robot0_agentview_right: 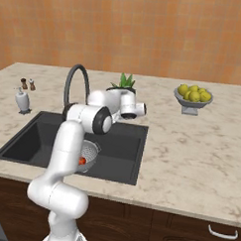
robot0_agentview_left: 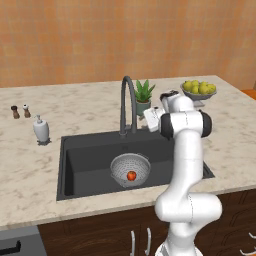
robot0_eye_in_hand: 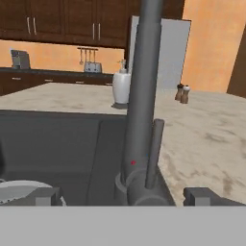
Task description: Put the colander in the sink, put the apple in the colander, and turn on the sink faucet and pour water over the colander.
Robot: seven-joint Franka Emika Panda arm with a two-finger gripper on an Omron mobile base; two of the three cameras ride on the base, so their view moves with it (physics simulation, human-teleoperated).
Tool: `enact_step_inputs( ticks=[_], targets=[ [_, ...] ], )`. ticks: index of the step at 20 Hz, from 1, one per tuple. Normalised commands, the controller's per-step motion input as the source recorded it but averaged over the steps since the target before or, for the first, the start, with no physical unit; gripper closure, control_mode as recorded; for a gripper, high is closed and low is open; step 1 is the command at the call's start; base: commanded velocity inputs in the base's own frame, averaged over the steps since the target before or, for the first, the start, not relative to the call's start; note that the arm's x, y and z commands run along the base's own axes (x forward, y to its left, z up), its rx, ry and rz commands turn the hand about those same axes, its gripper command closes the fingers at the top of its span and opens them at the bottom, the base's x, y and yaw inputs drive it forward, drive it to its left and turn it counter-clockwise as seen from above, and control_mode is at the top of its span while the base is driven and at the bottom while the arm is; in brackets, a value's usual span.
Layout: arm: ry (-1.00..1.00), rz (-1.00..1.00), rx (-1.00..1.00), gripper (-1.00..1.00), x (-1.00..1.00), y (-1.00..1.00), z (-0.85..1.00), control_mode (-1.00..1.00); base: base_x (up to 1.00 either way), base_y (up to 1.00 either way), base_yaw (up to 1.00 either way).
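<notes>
The silver perforated colander [robot0_agentview_left: 130, 167] sits in the dark grey sink [robot0_agentview_left: 85, 160], with the small red apple [robot0_agentview_left: 131, 175] inside it. From the right base view, my arm partly covers the colander [robot0_agentview_right: 90, 152] and apple [robot0_agentview_right: 82, 161]. The tall dark sink faucet [robot0_agentview_left: 127, 102] rises at the sink's back edge. My gripper [robot0_agentview_left: 146, 123] is level with the faucet's base, just to its right. In the hand view the gripper [robot0_eye_in_hand: 126, 196] is open, its fingertips [robot0_eye_in_hand: 45, 196] standing either side of the faucet [robot0_eye_in_hand: 141, 96] and its slim upright lever [robot0_eye_in_hand: 153, 153]. I see no water running.
A potted plant [robot0_agentview_left: 144, 95] stands just behind the faucet. A footed bowl of yellow-green fruit [robot0_agentview_left: 199, 90] is at the back right. A white soap dispenser [robot0_agentview_left: 41, 130] and two small shakers [robot0_agentview_left: 20, 111] stand left of the sink.
</notes>
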Motion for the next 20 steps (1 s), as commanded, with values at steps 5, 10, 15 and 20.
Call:
enact_step_inputs(
  ticks=[5, 10, 15, 20],
  targets=[
    [0.05, 0.01, 0.00, -1.00, 0.21, 0.09, -0.08, -1.00, 0.00, 0.00, 0.00],
    [0.05, 0.00, 0.00, -1.00, 0.34, 0.06, -0.03, -1.00, 0.00, 0.00, 0.00],
    [0.06, 0.00, 0.00, -1.00, 0.12, 0.36, -0.07, -1.00, 0.00, 0.00, 0.00],
    [0.07, 0.00, 0.00, -1.00, 0.00, 0.39, -0.09, -1.00, 0.00, 0.00, 0.00]
  ],
)
